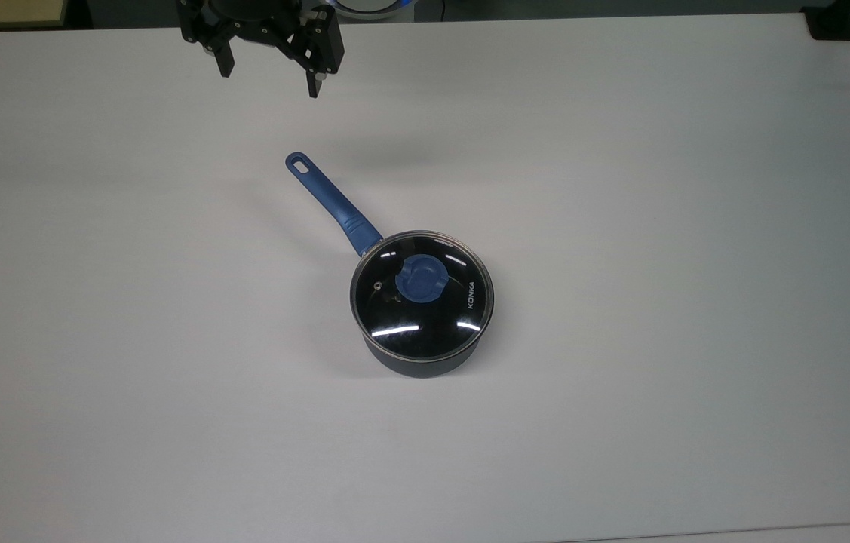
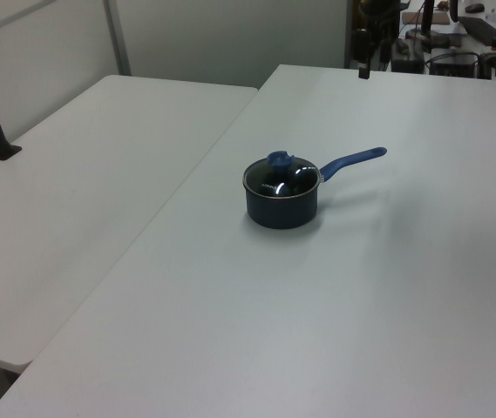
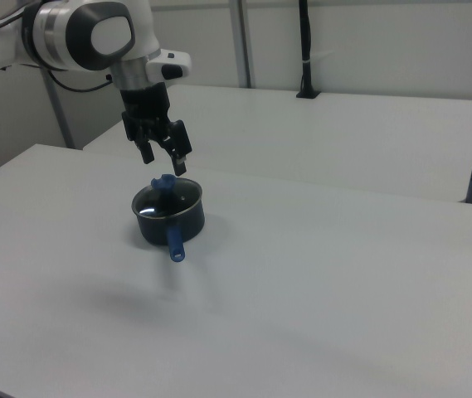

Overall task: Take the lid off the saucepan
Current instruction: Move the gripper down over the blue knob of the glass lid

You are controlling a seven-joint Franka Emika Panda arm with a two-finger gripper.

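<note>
Glass lid [image 1: 425, 302] sits closed on the saucepan [image 1: 417, 362]. Gripper [image 1: 270, 72], spread wide and empty, hangs beyond the handle's end; removal not begun.

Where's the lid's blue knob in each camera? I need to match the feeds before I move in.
Top view: the blue knob sits just right of picture centre, on the lid.
Left view: the knob is slightly above centre, at the pan's top.
Right view: the knob is left of centre, below the open claw.
Shared landmark: the saucepan's blue handle.
</note>
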